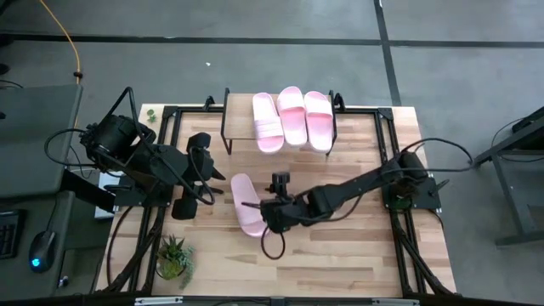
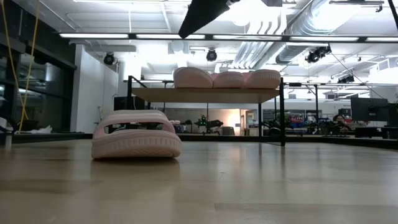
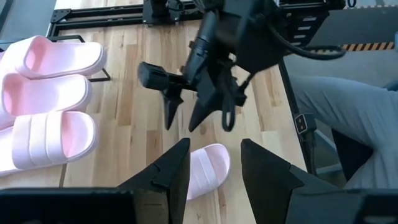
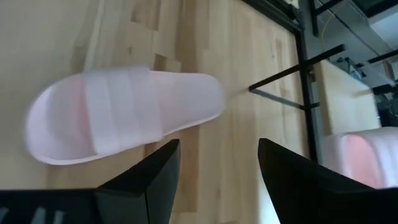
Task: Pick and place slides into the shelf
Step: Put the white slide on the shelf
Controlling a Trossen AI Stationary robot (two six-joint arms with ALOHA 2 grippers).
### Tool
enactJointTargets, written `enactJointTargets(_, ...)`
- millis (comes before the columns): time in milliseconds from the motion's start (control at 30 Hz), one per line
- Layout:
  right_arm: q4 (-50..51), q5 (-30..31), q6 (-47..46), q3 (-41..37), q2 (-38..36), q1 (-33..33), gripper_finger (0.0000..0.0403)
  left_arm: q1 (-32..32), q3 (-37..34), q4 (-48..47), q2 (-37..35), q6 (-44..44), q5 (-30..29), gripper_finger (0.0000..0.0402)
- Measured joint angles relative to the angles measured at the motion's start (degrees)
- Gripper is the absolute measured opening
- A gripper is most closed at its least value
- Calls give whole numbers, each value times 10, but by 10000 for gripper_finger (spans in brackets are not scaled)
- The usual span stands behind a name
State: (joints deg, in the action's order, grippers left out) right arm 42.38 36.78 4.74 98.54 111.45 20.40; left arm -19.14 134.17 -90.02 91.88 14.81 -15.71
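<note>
The last slide [image 1: 246, 205] lies lengthwise just beside the right gripper [image 1: 265, 206], held with jaws parted and empty, nearer than the left gripper [image 1: 210, 172], likewise parted and empty.

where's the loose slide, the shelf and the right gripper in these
loose slide [image 1: 246, 205], high view, on its strap
shelf [image 2: 205, 94], low view, on the front edge of its plank
right gripper [image 3: 182, 118], left wrist view, between its open fingertips

No legible text or labels anywhere.
</note>
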Motion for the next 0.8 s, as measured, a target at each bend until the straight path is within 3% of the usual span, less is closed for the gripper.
enactJointTargets(800, -45, 68, -60, 0, 108, 83, 209, 0, 0, 0, 0, 15, 1, 127)
